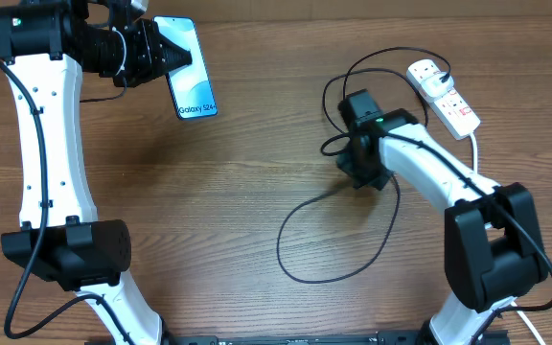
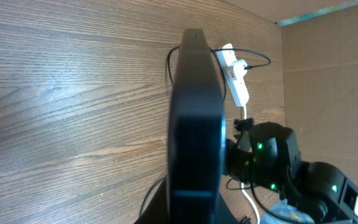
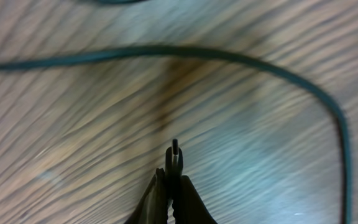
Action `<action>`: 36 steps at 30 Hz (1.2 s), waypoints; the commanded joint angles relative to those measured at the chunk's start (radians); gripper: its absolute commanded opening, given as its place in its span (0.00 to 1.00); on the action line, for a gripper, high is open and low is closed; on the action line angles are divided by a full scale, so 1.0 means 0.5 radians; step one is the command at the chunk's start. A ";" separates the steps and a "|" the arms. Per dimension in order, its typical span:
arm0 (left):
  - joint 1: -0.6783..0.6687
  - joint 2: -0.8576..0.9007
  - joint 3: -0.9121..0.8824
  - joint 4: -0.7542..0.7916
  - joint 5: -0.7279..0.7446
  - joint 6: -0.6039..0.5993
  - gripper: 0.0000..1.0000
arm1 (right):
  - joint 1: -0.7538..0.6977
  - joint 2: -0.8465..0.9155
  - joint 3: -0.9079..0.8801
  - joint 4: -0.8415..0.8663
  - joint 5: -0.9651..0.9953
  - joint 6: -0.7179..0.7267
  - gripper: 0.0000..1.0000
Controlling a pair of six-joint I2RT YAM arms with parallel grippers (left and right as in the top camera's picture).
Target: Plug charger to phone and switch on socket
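- Left claw (image 1: 169, 53): clenched on the phone (image 1: 192, 86), held near the far edge of the desk (image 1: 209, 211), left side. Socket (image 1: 444, 96) toward the far right corner; charger (image 1: 279, 244) looped mid-desk.
- Left wrist: phone seen edge-on, well apart from any cable end.
- Right claw (image 3: 173, 171): pinched on the connector tip (image 3: 174, 149), just above the desk. Left to do, by the look of it: mating tip with phone, switching the socket on.

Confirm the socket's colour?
The socket is white with red markings; overhead shows it best.
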 commanded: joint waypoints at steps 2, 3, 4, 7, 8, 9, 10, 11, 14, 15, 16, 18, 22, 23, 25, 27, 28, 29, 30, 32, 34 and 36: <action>-0.015 -0.012 0.005 0.008 0.033 0.001 0.04 | -0.053 -0.017 -0.034 -0.011 0.064 -0.066 0.04; -0.015 -0.012 0.005 0.008 0.034 0.001 0.04 | -0.053 -0.017 -0.043 -0.011 0.065 -0.078 0.05; -0.015 -0.012 0.005 0.007 0.034 0.001 0.04 | -0.053 -0.017 -0.062 -0.008 0.061 -0.105 0.04; -0.015 -0.012 0.005 0.007 0.034 0.000 0.04 | -0.047 -0.017 -0.114 -0.008 0.012 -0.163 0.04; -0.015 -0.012 0.005 0.007 0.034 0.000 0.04 | -0.047 -0.017 -0.133 -0.008 -0.028 -0.197 0.04; -0.015 -0.012 0.005 0.007 0.034 0.001 0.04 | -0.047 -0.017 -0.154 -0.006 -0.085 -0.250 0.05; -0.016 -0.012 0.005 0.007 0.034 0.000 0.04 | -0.047 -0.017 -0.173 -0.005 -0.129 -0.288 0.04; -0.017 -0.012 0.005 0.006 0.034 0.001 0.04 | -0.047 -0.017 -0.189 -0.011 -0.159 -0.314 0.04; -0.018 -0.012 0.005 0.007 0.034 0.000 0.04 | -0.047 -0.017 -0.210 -0.039 -0.188 -0.333 0.05; -0.018 -0.012 0.005 0.007 0.034 0.000 0.04 | -0.047 -0.017 -0.210 -0.048 -0.188 -0.333 0.05; -0.019 -0.012 0.005 0.007 0.034 0.000 0.04 | -0.047 -0.017 -0.210 -0.058 -0.188 -0.333 0.09; -0.023 -0.012 0.005 0.007 0.034 0.000 0.04 | -0.047 -0.017 -0.210 -0.071 -0.190 -0.365 0.22; -0.027 -0.012 0.005 0.007 0.034 0.000 0.04 | -0.049 -0.017 -0.200 -0.101 -0.202 -0.429 0.41; -0.027 -0.012 0.005 0.007 0.034 0.000 0.04 | -0.056 -0.017 -0.185 -0.121 -0.201 -0.429 0.41; -0.027 -0.012 0.005 0.007 0.034 0.000 0.04 | -0.071 -0.017 -0.133 -0.172 -0.201 -0.430 0.41; -0.027 -0.012 0.005 0.007 0.034 0.000 0.04 | -0.092 -0.017 -0.052 -0.242 -0.202 -0.430 0.41; -0.028 -0.012 0.005 0.006 0.034 0.000 0.04 | -0.103 -0.017 -0.006 -0.276 -0.202 -0.430 0.41; -0.028 -0.012 0.005 0.006 0.035 -0.001 0.04 | -0.109 -0.017 0.030 -0.297 -0.202 -0.430 0.41; -0.028 -0.012 0.005 0.006 0.035 -0.002 0.04 | -0.113 -0.017 0.060 -0.304 -0.205 -0.430 0.41; -0.028 -0.012 0.005 0.007 0.035 -0.002 0.04 | -0.113 -0.017 0.089 -0.287 -0.269 -0.430 0.42; -0.028 -0.012 0.005 0.007 0.035 -0.002 0.04 | -0.113 -0.017 0.090 -0.225 -0.401 -0.429 0.49; -0.028 -0.012 0.005 0.007 0.034 -0.002 0.04 | -0.098 -0.017 0.089 -0.143 -0.505 -0.426 0.51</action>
